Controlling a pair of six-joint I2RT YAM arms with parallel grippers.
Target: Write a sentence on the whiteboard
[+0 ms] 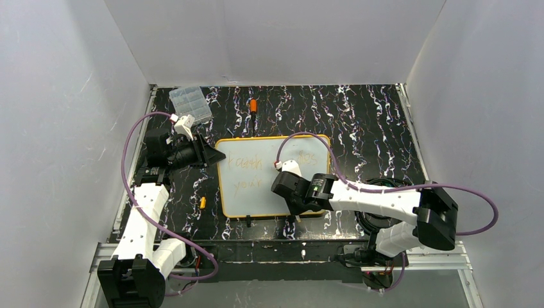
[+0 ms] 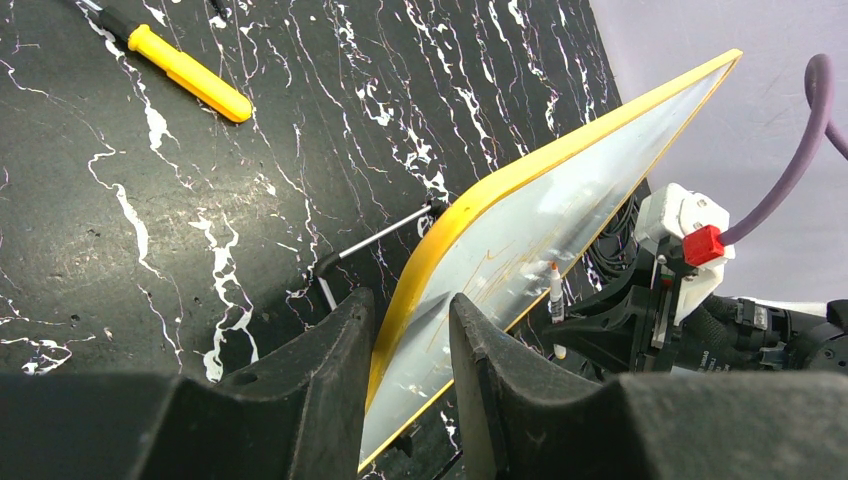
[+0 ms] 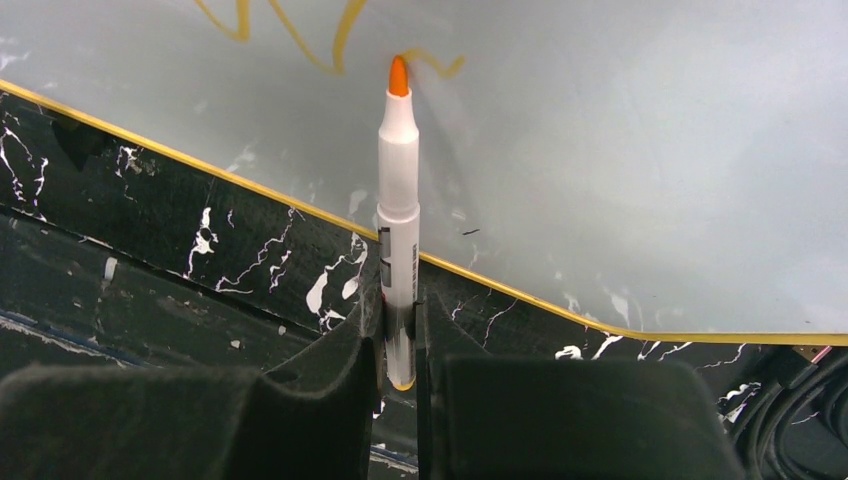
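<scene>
The whiteboard (image 1: 256,204) lies mid-desk (image 1: 359,128), with the sentence (image 1: 246,163) faint in two orange lines. The left gripper (image 1: 217,156) meets its 9 o'clock edge. The right gripper (image 1: 287,187) hangs over its middle, toward 5 o'clock. A clear box (image 1: 190,104) sits at 11 o'clock, an orange stick (image 1: 253,106) at 12.

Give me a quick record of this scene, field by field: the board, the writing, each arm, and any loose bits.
whiteboard: yellow rim, between the two arms
writing: two faint orange lines
left gripper: clamped on the whiteboard's left edge
right gripper: shut on marker, orange tip at the whiteboard
clear box: beyond the left arm, apart from the whiteboard
</scene>
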